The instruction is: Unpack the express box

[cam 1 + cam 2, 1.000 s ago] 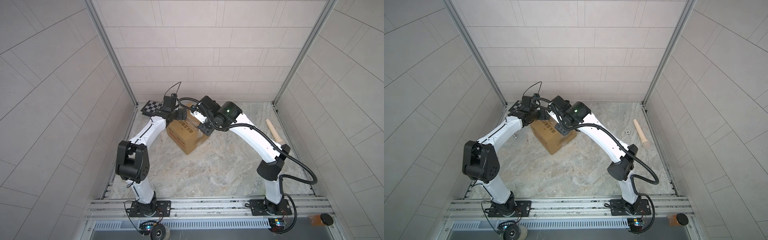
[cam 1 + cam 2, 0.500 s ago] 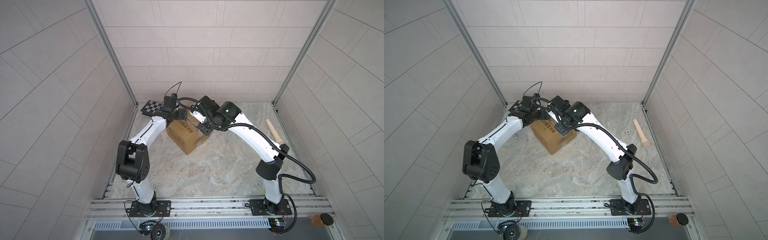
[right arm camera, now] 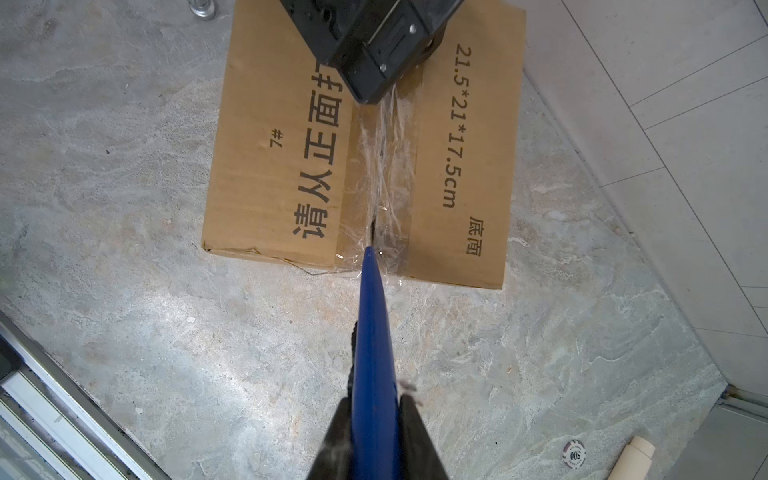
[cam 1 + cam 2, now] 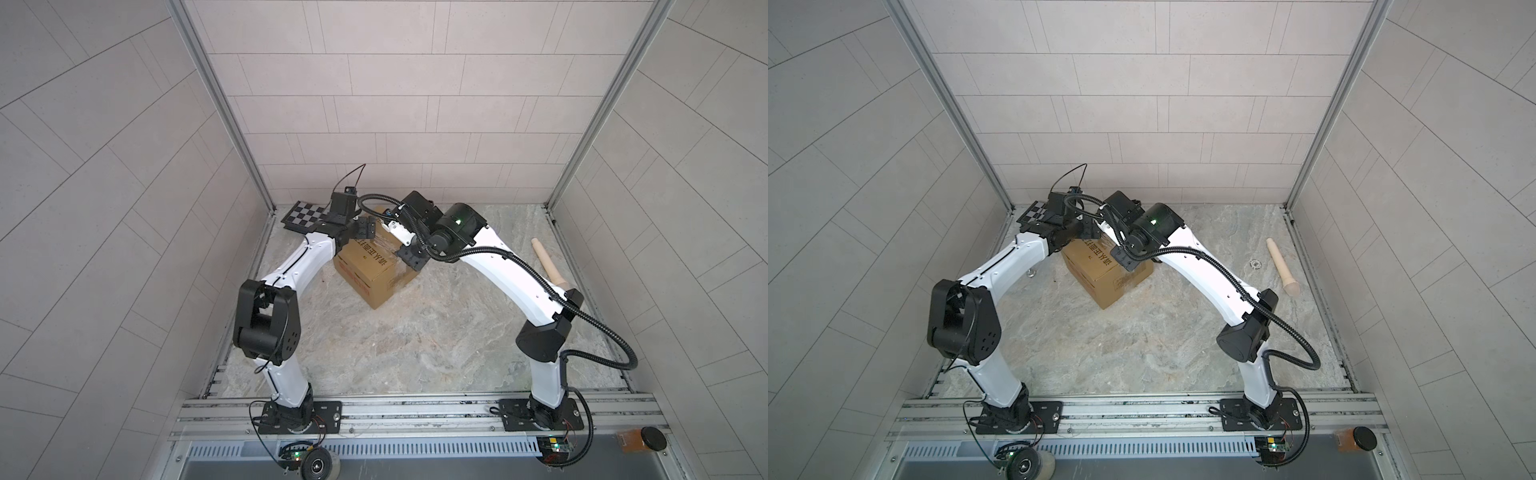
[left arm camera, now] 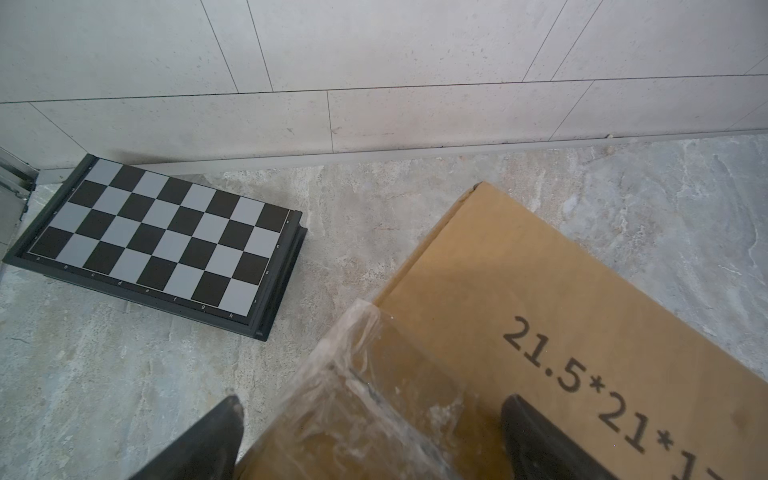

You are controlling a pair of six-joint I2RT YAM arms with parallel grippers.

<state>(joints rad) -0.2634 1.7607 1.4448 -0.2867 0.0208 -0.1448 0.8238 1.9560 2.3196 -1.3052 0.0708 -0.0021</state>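
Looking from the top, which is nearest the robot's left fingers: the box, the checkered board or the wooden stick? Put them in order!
1. Express box, right under the open left fingers.
2. Chequered board, back-left corner.
3. Wooden stick, far right.

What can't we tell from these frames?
- What's in the box: every view, flaps down, tape over the seam.
- How deep the tool tip sits in the seam: right wrist view, wrinkled tape blurs it; top views, right arm covers it.
- End of the size print: left wrist view, cut by frame edge.
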